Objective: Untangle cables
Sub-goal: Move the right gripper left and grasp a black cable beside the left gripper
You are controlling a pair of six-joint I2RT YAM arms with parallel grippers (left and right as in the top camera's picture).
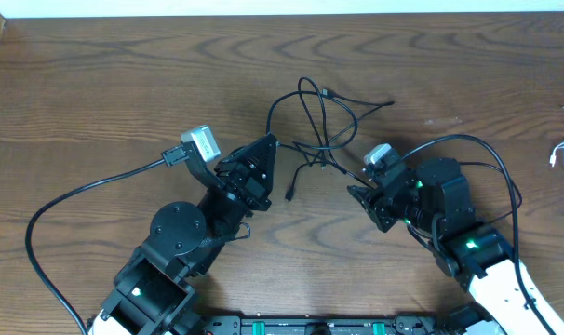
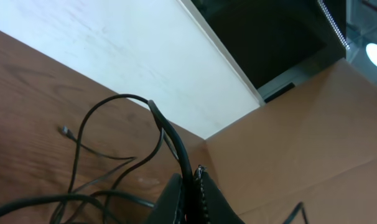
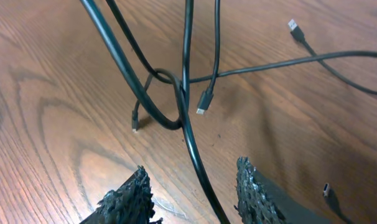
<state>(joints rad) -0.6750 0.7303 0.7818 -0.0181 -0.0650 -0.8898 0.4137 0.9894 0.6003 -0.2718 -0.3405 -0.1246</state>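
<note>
Cables (image 3: 179, 93) tangle on the worktop (image 1: 96, 84), so my left end effector (image 2: 191, 177) pinches one strand raised while my right end effector (image 3: 191, 168), jaws apart, straddles another.

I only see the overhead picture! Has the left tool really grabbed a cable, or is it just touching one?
Observer: Grabbed. In the left wrist view, the left tool is shut on a black cable that arches up out of it.
Operator: What about the right tool?
Observer: The right tool is open. A cable strand runs between its fingers, not pinched.
Operator: Where is it tangled?
Observer: Just ahead of that tool, the strand crosses a tight loop of cable.
</note>
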